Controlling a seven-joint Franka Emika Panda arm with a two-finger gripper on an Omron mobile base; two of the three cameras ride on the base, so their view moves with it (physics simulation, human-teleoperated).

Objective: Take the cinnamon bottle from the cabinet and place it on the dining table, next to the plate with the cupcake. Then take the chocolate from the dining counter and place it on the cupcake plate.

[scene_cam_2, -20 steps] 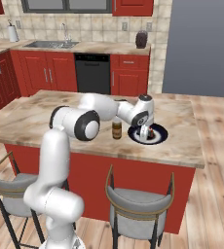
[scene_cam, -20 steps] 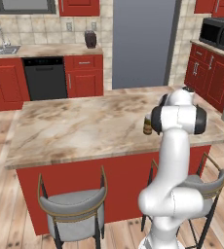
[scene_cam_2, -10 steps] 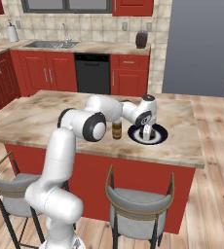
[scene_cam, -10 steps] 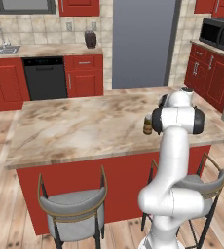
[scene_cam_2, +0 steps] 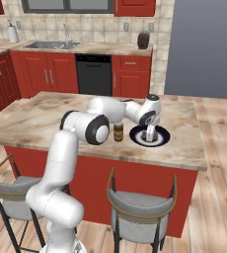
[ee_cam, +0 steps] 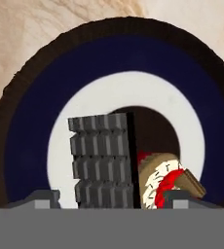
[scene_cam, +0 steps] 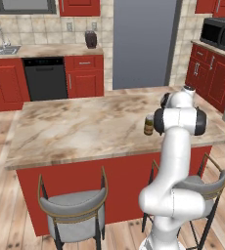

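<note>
Hovering pincer (ee_cam: 109, 197) over plate (ee_cam: 31, 121), jaws apart; chocolate (ee_cam: 102, 160) seemingly leaning on cupcake (ee_cam: 165, 177), may topple.

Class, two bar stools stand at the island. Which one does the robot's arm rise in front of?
The right stool in the left base view; the left stool stands unobstructed.

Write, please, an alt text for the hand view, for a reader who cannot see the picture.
A ridged dark chocolate bar lies on the round dark plate with its pale ring, right beside the small cupcake with a red top. The gripper hangs close above them with its finger tips apart, one at each side of the chocolate. Beige marbled dining table shows beyond the plate's rim.
</note>
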